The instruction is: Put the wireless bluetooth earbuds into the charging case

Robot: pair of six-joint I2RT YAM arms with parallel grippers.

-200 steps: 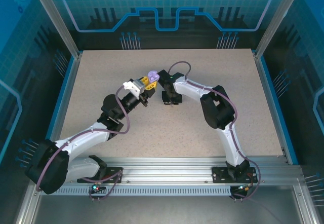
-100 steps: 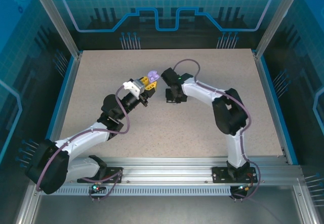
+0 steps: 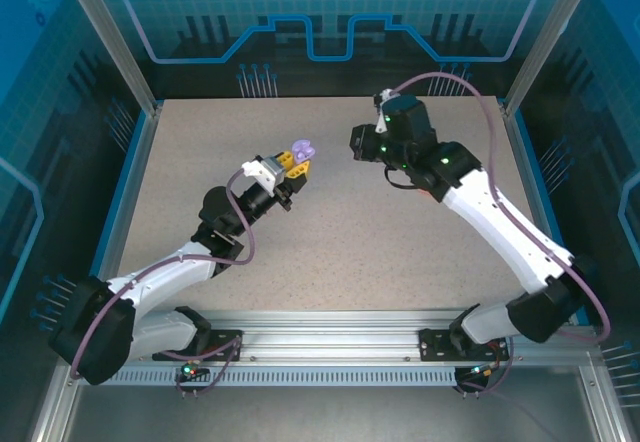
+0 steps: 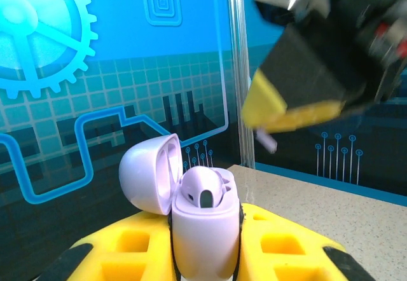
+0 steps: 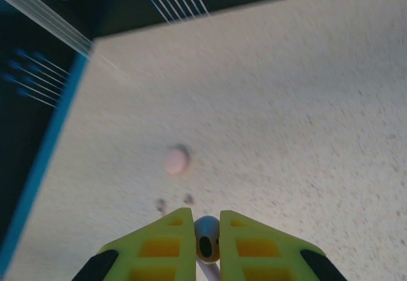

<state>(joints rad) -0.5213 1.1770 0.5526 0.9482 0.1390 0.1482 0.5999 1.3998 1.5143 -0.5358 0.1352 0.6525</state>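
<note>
An earbud [image 5: 206,239], pale with a dark spot on its head, sits pinched between the two yellow fingers of the right pincer [image 5: 206,222], which stand narrow with only the bud between them. In the left wrist view its thin stem pokes out beneath those fingers. The right arm rises from its base at the near right corner, runs long and almost straight up and back over the table [image 3: 330,252], and bends at the wrist so that the pincer hangs high above the far middle of the surface, facing the left arm.

The held bud is off to the right of the purple case [image 4: 205,230] and well apart from it, higher than the case's mouth. The case stands upright with its lid [image 4: 149,173] swung back, and a second earbud [image 4: 203,191] already sits in one of its seats. The left pincer [image 3: 295,162] is clamped tight on the case's lower body, one yellow finger on each side. The left arm is raised, stretching from the near left corner towards the table's middle with its elbow bent.

Nothing stands in the gap between the two pincers. On the table below the right pincer lies a small round pink thing [image 5: 176,160], too blurred to name, with two tiny specks [image 5: 160,203] just beside it. Glass walls with a blue pattern ring the table.
</note>
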